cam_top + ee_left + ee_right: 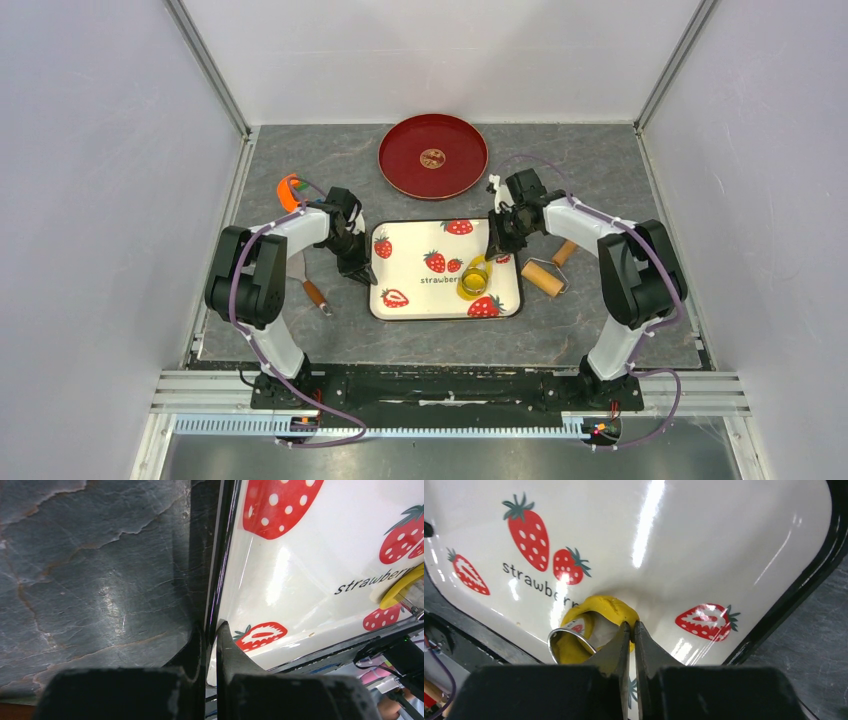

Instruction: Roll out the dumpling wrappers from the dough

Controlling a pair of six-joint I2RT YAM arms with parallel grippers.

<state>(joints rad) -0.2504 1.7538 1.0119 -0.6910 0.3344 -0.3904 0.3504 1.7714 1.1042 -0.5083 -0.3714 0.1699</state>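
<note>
A small yellowish round emblem is printed at the centre of the red plate. On the strawberry tray lies a curved yellow dough scrap, also seen in the right wrist view. A metal ring cutter with yellow dough inside it sits against the scrap. My right gripper is shut on the scrap's edge; from above it is over the tray's right part. My left gripper is shut on the tray's left rim; from above it is at the tray's left edge.
A wooden rolling pin and another wooden piece lie right of the tray. A tool with a wooden handle lies left of it. An orange object sits at the back left. White walls enclose the grey mat.
</note>
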